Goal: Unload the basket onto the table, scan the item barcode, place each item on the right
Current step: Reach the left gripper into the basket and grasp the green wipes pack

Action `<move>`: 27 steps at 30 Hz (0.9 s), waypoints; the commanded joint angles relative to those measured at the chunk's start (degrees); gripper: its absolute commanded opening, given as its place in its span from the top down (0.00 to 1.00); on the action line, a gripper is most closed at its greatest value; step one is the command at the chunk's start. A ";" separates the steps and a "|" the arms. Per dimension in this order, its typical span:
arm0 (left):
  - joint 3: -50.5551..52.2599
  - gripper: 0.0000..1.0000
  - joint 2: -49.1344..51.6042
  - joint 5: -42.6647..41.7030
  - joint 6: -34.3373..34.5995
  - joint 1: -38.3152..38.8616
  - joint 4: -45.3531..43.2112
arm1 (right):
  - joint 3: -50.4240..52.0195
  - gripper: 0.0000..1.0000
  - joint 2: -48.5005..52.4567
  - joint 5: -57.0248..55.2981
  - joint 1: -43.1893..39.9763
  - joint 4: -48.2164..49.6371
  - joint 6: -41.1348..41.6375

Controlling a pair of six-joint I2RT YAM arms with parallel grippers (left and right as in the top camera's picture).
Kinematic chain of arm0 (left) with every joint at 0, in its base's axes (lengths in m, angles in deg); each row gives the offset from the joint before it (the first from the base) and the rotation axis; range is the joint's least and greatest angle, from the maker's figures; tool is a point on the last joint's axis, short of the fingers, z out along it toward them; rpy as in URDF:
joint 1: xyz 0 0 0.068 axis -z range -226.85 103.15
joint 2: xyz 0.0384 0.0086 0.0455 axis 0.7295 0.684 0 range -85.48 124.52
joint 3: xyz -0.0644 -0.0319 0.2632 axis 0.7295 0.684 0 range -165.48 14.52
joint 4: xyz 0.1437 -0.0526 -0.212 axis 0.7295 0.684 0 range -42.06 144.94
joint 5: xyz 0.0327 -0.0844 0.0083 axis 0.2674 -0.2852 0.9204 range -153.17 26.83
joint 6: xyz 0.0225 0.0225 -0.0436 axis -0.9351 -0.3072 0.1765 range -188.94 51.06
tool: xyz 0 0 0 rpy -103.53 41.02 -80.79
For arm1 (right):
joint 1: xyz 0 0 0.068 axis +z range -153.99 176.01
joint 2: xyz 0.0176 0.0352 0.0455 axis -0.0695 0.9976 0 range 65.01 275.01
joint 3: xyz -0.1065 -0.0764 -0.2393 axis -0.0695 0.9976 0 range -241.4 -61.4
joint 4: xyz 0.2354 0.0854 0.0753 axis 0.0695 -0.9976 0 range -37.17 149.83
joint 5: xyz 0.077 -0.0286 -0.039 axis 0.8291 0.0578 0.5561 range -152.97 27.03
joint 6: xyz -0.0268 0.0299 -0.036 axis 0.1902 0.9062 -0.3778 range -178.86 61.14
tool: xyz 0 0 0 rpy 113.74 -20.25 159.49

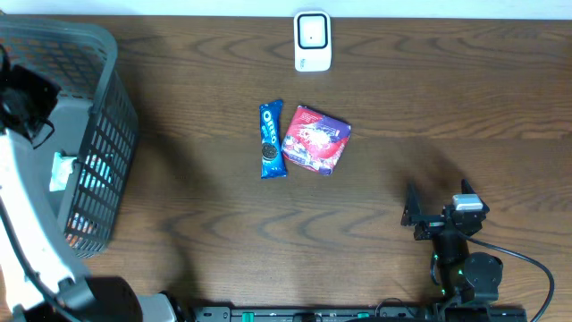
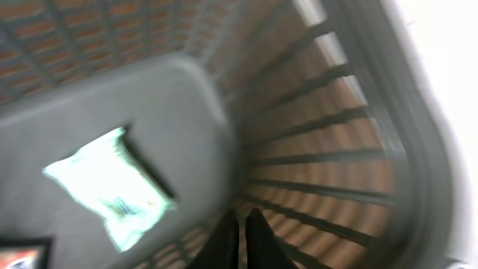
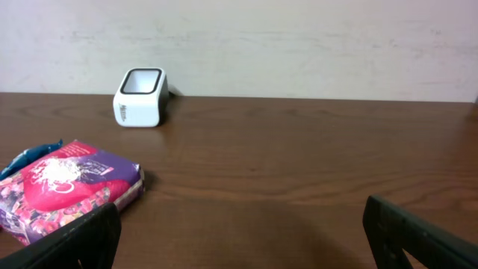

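Tabletop (image 1: 429, 107): dark wood, scanner (image 1: 312, 41) at far edge.
Left claw (image 2: 240, 224): pinched together, above basket (image 2: 358, 149).
Right claw (image 3: 239, 220): wide, empty, near box (image 3: 60, 187).

Your left arm (image 1: 25, 224) runs up the left edge of the overhead view, its white link rising from the base at the near edge (the wrist end is dark and hard to make out). Your left gripper (image 2: 239, 235) is closed, its 2 dark fingers (image 2: 222, 243) pressed together with nothing between them. Your right arm (image 1: 465, 259) sits folded low at the near right. Your right gripper (image 3: 240, 217) stands wide apart, holding nothing.
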 commanded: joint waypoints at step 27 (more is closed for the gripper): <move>-0.39 0.19 -11.47 8.63 0.61 6.75 -3.23 | 0.17 0.01 -0.17 -0.11 0.33 -0.09 -0.81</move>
